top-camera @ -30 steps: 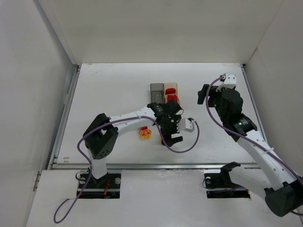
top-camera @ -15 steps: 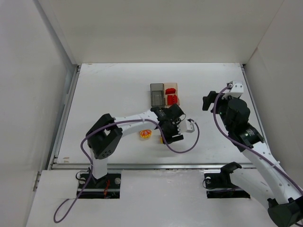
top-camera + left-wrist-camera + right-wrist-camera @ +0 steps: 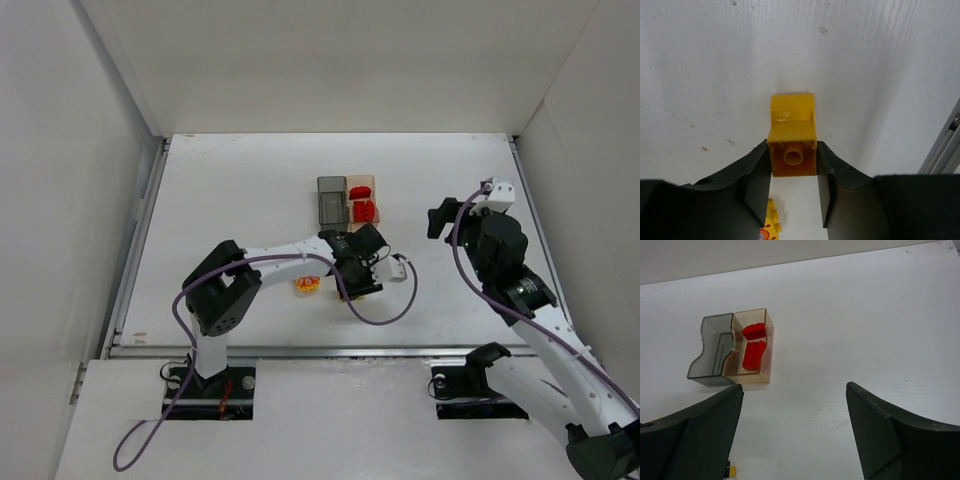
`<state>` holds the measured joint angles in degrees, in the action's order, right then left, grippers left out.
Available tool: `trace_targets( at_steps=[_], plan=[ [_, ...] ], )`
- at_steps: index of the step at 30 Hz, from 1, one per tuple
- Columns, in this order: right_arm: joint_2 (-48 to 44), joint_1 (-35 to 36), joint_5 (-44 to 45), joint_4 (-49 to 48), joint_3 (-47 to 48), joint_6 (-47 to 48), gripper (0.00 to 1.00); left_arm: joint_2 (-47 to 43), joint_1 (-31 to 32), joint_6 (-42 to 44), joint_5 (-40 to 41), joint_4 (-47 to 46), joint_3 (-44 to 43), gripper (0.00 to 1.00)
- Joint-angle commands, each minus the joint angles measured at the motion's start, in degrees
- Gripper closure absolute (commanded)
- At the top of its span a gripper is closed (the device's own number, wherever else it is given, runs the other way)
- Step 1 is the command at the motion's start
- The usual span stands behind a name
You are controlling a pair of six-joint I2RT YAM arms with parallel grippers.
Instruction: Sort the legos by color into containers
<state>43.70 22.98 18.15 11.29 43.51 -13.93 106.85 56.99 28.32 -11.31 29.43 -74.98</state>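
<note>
The containers sit as a joined pair on the white table (image 3: 230, 200): a smoky dark grey bin (image 3: 710, 352) on the left and a pale orange-tan bin (image 3: 762, 375) on the right. Two red legos (image 3: 754, 330) lie in the orange-tan bin, one behind the other.

On the near side of the pair, towards the arm bases and apart from it, the left gripper (image 3: 792, 159) has its fingers pressed against both sides of a yellow brick (image 3: 791, 117), whose hollow underside with its round tube faces the wrist camera. The brick seems to rest on the table, though the view is too close to be sure.

Just left of that gripper lies a round yellow piece (image 3: 307, 284) with red-orange printed markings, too small to read.

The right gripper (image 3: 794, 386) hangs to the right of the pair, its fingers spread wide and holding nothing.
</note>
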Motion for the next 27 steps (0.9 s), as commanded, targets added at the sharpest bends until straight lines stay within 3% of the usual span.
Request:
trace_targets(
  at_steps=[1, 8, 12, 17, 24, 27],
  plan=[
    [-1.16, 0.48, -0.22, -0.92, 0.35, -0.74, 0.12, -0.85, 0.14, -0.81, -1.86, 2.12, -0.77, 0.98],
    [-1.69, 0.48, -4.52, -0.39, -0.18, 2.41, 0.10, -3.40, -3.81, -4.58, -9.68, 6.60, -7.62, 1.00],
    [-3.18, 0.48, -10.40, 0.14, 0.96, 9.94, 0.07, -7.87, -10.05, -5.20, -21.52, 7.66, -12.81, 1.00],
    [-6.09, 0.48, -29.53, 0.14, 1.58, 19.89, 0.04, -16.74, -14.97, 1.20, -29.81, 7.66, -14.67, 1.00],
    [-5.48, 0.48, -51.58, -0.39, 0.26, 29.92, 0.07, -29.76, -14.98, 9.92, -30.34, -2.96, -4.67, 1.00],
    [-1.61, 2.06, -55.76, -0.39, 3.15, 32.47, 0.07, -32.05, -14.98, 11.40, -30.96, -7.89, -3.42, 1.00]
  ],
)
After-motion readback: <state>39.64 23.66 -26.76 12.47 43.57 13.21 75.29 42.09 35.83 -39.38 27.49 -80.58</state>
